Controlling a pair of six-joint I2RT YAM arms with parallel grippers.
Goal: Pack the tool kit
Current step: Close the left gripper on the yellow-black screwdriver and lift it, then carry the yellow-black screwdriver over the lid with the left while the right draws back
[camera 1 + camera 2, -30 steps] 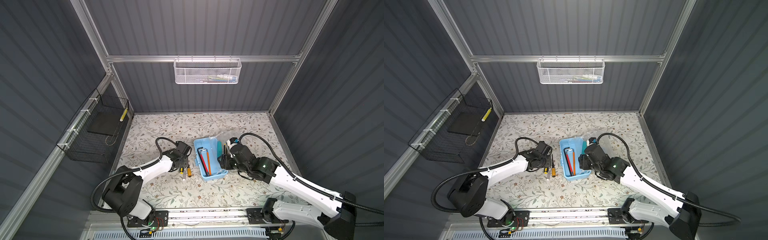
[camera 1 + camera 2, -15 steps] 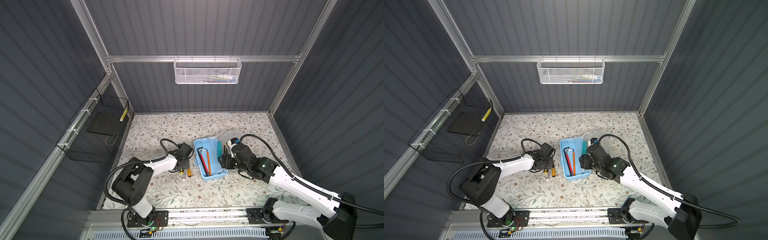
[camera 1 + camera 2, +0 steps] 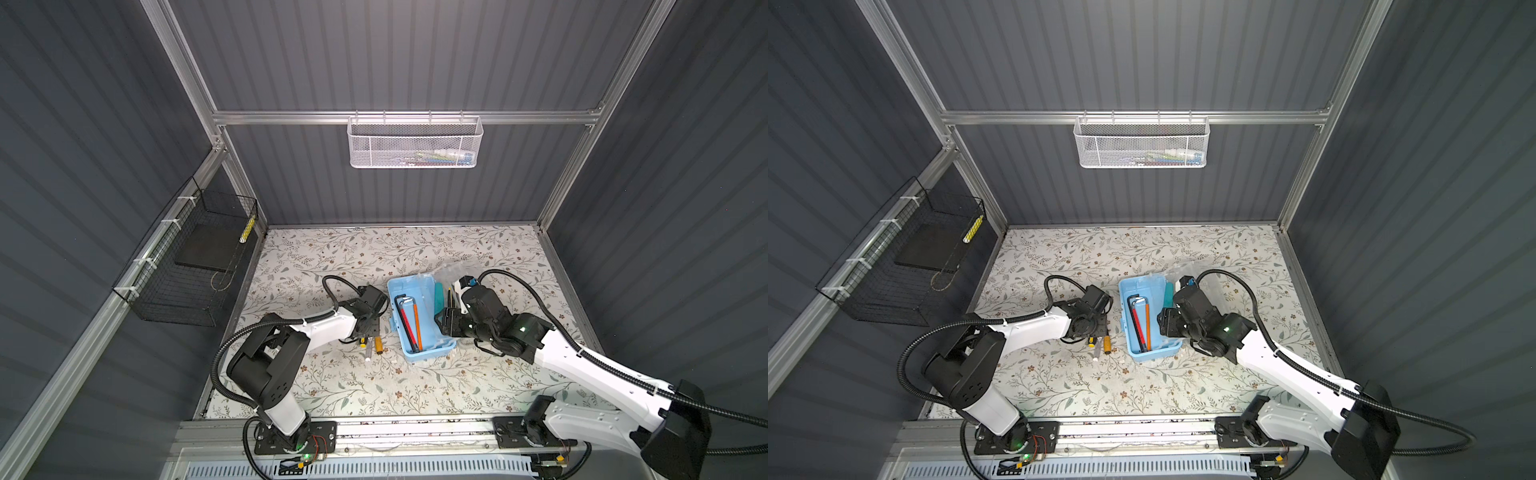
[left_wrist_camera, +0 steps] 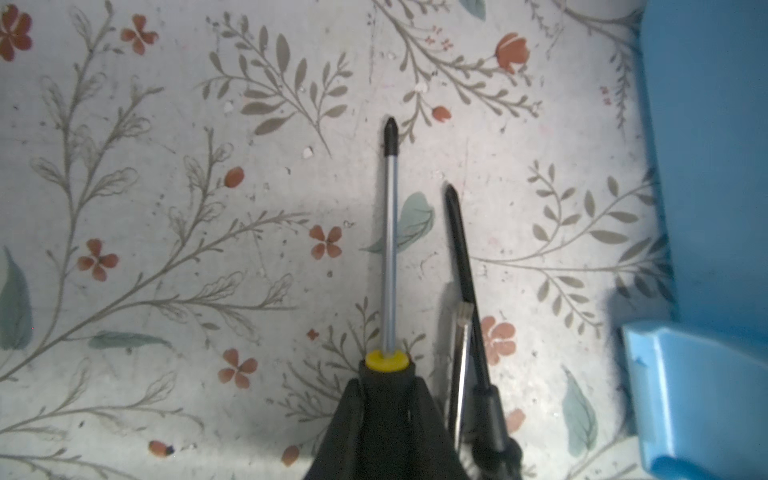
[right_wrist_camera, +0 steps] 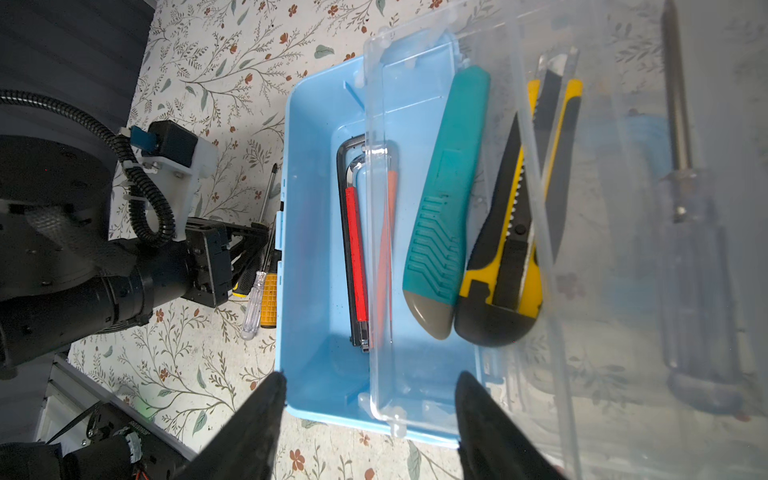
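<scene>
In both top views the blue box (image 3: 428, 355) is sitting open on the flowered table (image 3: 353, 253) between the two arms, with hex keys (image 3: 409, 322) lying inside. Only these views are showing the white mesh basket (image 3: 413, 143) on the back wall and the black wire basket (image 3: 195, 266) on the left wall, but they are hiding both sets of jaws under the wrists. The left wrist view is showing the left gripper (image 4: 386, 384) pinching narrowly on the black handle of a screwdriver (image 4: 390, 232) with a yellow collar, with a thin black screwdriver (image 4: 465, 270) lying just beside it. The right wrist view is showing the right gripper (image 5: 370, 377) standing wide over one end of the box, gripping nothing. Through the raised clear lid (image 5: 623, 208) it is also showing a teal tool (image 5: 444, 199) and a yellow-black knife (image 5: 515, 232) lying side by side; whether they are inside the rim I cannot tell. A clear-handled screwdriver (image 5: 253, 303) and an orange-handled screwdriver (image 5: 269, 299) are lying just outside the box.
</scene>
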